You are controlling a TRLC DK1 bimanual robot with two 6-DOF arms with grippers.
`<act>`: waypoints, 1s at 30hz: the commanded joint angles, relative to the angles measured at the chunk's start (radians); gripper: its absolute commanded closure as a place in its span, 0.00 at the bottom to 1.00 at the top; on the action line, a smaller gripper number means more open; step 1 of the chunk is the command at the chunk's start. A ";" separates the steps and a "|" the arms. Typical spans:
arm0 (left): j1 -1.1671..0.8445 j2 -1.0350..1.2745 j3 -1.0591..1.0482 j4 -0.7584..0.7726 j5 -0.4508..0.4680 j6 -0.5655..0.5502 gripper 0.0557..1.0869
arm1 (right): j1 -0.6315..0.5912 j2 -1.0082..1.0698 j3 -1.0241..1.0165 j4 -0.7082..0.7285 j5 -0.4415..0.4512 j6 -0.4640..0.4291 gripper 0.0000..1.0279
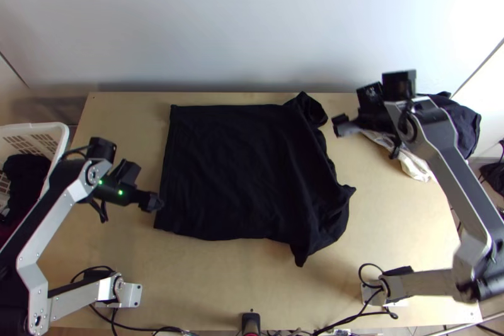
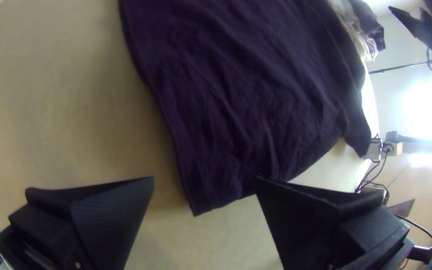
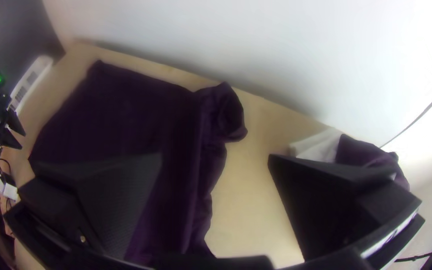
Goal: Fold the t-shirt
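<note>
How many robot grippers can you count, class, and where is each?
2: in the top view, the left gripper by the lower left corner of the black t-shirt, the right gripper just right of its upper right corner.

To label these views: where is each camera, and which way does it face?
Top view: high over the table's near edge, looking steeply down; left arm, right arm show.
Left wrist view: on that wrist, toward the t-shirt; left end effector shows, open.
Right wrist view: likewise, toward t-shirt and wall; right end effector shows, open.
All share the t-shirt.
</note>
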 commanded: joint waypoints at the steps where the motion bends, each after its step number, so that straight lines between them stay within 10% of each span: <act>1: -0.003 -0.069 -0.127 -0.005 0.001 0.028 0.11 | -0.017 -0.154 -0.118 -0.033 -0.006 -0.002 0.04; 15: -0.003 -0.052 -0.296 0.164 0.001 0.045 0.18 | -0.022 -0.211 -0.158 -0.077 -0.030 0.015 0.04; 27: 0.017 -0.048 -0.317 0.273 0.047 0.031 0.97 | -0.008 -0.219 -0.202 -0.103 -0.036 0.015 0.04; 30: 0.028 -0.071 -0.317 0.274 0.047 0.034 0.97 | -0.003 -0.220 -0.219 -0.103 -0.036 0.015 0.04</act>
